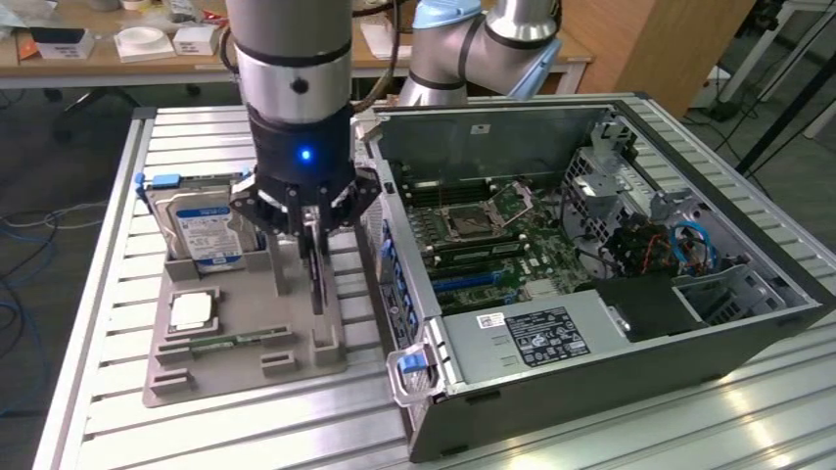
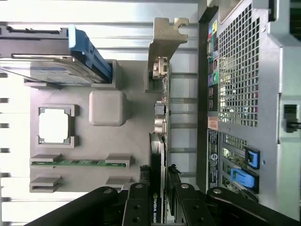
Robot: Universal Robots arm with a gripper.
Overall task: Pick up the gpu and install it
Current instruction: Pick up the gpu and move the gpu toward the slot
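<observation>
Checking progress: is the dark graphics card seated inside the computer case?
No, the thin dark gpu is held upright above the grey holder tray outside.

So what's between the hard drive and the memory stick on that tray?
A square silver processor chip, seated in the grey tray; both views show it.

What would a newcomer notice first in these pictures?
The arm's gripper, blue light glowing, is closed on the gpu, which is held on edge above a grey tray. At the exterior view's right, an open PC case shows its motherboard.
</observation>
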